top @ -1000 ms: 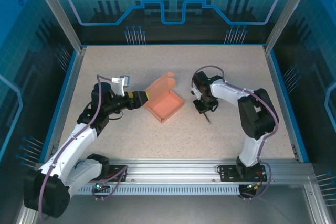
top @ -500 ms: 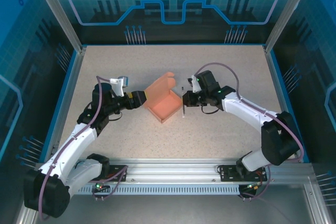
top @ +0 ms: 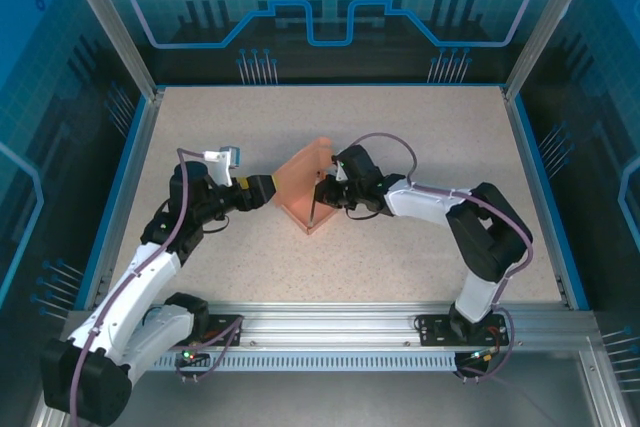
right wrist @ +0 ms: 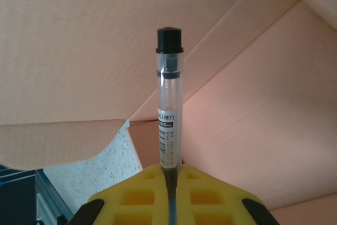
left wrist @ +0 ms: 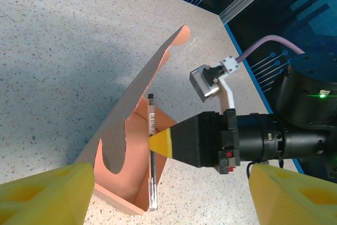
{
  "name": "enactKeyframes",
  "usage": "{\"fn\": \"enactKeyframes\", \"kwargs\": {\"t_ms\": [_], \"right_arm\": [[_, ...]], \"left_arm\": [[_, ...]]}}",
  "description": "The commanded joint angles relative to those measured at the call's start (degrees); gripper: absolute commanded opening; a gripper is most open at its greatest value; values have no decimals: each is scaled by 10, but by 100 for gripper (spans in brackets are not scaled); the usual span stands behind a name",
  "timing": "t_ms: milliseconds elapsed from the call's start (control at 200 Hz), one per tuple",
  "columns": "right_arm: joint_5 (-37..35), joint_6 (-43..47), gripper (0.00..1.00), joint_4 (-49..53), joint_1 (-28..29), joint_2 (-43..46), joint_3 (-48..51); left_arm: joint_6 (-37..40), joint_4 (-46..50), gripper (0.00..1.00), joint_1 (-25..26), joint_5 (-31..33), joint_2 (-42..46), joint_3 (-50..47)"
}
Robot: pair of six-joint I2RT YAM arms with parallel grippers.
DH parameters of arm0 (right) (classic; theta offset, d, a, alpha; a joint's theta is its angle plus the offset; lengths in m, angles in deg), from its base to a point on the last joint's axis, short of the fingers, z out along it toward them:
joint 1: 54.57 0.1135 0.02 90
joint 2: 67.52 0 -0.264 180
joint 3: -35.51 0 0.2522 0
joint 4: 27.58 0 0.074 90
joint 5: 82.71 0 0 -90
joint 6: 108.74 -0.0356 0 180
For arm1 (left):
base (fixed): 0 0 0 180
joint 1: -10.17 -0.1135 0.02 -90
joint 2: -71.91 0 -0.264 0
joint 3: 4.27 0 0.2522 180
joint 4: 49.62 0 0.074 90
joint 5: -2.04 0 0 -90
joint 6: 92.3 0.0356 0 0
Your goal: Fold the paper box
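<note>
Speckled table (top: 420,127) | paper box (top: 300,187) mouth up, flap raised far-left | left end effector (top: 268,188) wide | right end effector (top: 322,193) pinching pen (right wrist: 169,109)

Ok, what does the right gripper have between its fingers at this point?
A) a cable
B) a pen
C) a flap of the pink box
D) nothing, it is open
B: the right gripper is shut on a clear pen with a dark cap, held up against the inside of the pink box.
</note>
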Motion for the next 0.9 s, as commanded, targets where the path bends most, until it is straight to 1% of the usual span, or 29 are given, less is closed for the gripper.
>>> {"fn": "enactKeyframes", "kwargs": {"t_ms": [0,335,590,700,896], "right_arm": [[-35,-29,9,-27,14,-19,-27],[-79,-25,9,-13,14,-36,-25],[-96,-25,10,-1,19,-42,-23],[-100,-24,13,-3,19,-39,-15],[-105,-9,21,3,18,-34,-17]], "left_arm": [[15,9,79,4,7,10,-1],[18,10,79,3,7,14,-4],[17,7,79,4,7,12,-6],[18,7,79,4,8,12,-7],[17,8,79,4,8,12,-5]]}}
